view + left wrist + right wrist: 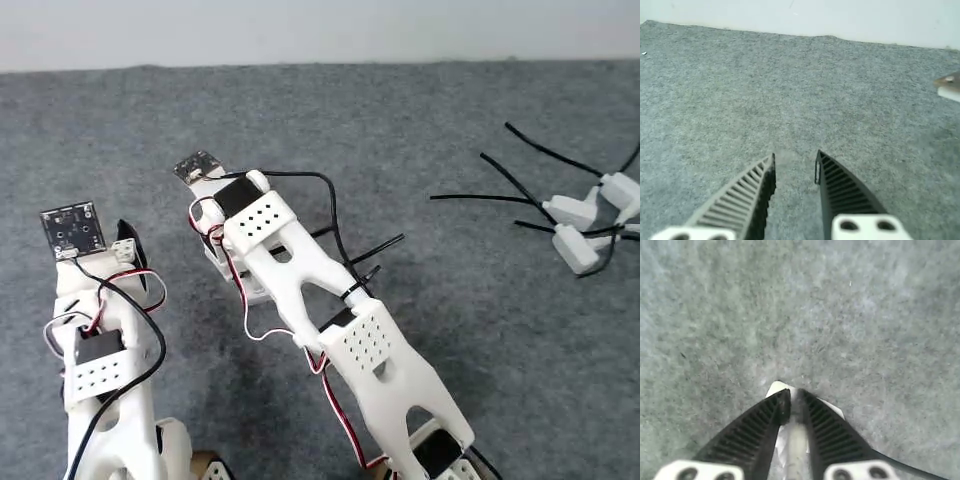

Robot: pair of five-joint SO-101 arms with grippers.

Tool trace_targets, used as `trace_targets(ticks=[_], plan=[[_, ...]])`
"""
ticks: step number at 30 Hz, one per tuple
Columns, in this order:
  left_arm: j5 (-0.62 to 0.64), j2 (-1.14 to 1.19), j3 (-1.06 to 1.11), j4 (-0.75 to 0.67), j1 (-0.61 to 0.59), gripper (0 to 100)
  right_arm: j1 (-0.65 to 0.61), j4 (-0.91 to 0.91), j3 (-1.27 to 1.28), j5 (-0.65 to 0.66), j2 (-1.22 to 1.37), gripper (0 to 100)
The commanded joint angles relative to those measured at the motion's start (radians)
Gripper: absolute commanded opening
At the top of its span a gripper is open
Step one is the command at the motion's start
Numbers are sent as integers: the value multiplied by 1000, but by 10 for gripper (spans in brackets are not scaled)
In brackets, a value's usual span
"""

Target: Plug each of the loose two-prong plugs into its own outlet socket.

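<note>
My right gripper [792,396] is starting to open around a white plug [796,445], low over the grey carpet [865,315]. My left gripper [795,156], at 8 o'clock, sits partly open and empty. The other white corded connectors [585,225] lie well apart at 3 o'clock.
</note>
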Motion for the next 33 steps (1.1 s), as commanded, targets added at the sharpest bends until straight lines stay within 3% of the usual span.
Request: trace_targets(ticks=[1,9,16,24,33], plan=[[12,2,-58,-31,-2,126,-25,108,-83,63,-10,157],[12,2,-58,-31,-3,126,45,116,-28,222,-349,161],[12,2,-58,-29,-3,126,61,111,359,477,-651,162],[12,2,-58,-29,0,126,53,108,646,721,-691,162],[11,2,-56,-29,2,126,-76,-24,793,712,-691,162]])
